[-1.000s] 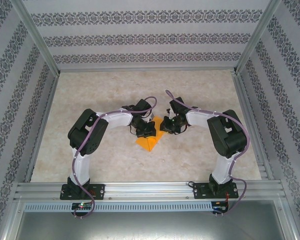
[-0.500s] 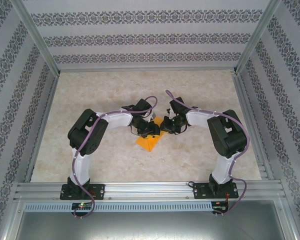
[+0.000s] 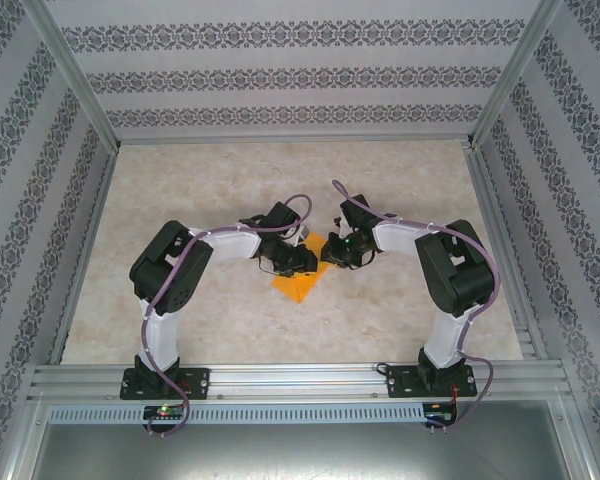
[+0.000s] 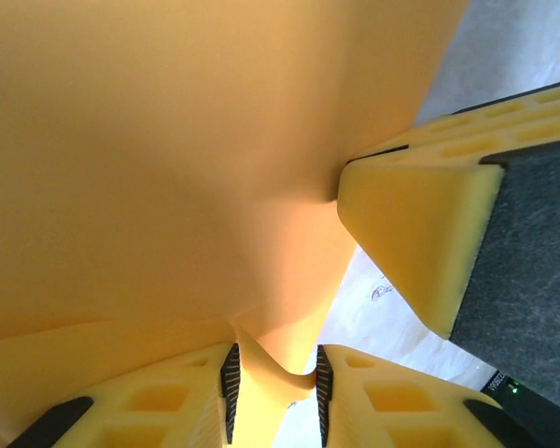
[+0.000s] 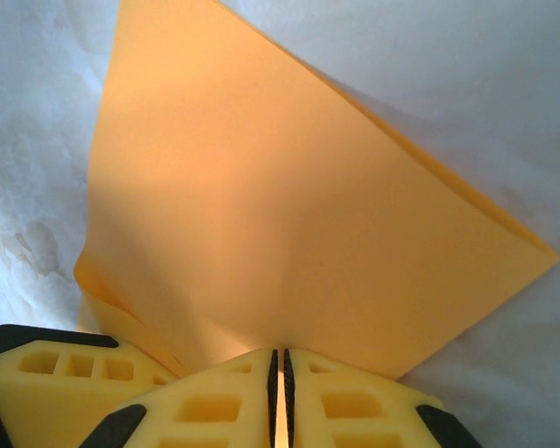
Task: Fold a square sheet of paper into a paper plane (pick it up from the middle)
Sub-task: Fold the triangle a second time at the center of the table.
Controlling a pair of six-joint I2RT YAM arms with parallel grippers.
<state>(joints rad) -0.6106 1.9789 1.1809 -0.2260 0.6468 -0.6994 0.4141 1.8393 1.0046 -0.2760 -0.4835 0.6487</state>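
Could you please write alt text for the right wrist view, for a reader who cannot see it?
A folded sheet of orange paper fans away from the right claw, whose yellow fingers are shut on its near edge. Beneath it is a pale marbled table, and its layers part slightly at the left.

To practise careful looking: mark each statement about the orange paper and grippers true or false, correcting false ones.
1. The right gripper is shut on the square sheet of paper. True.
2. The sheet lies flat and unfolded. False: it is folded into layers.
3. The jaws of the left gripper stand apart with paper between them. True.
4. The sheet sits at the far left corner of the table. False: it is mid-table, between both grippers.
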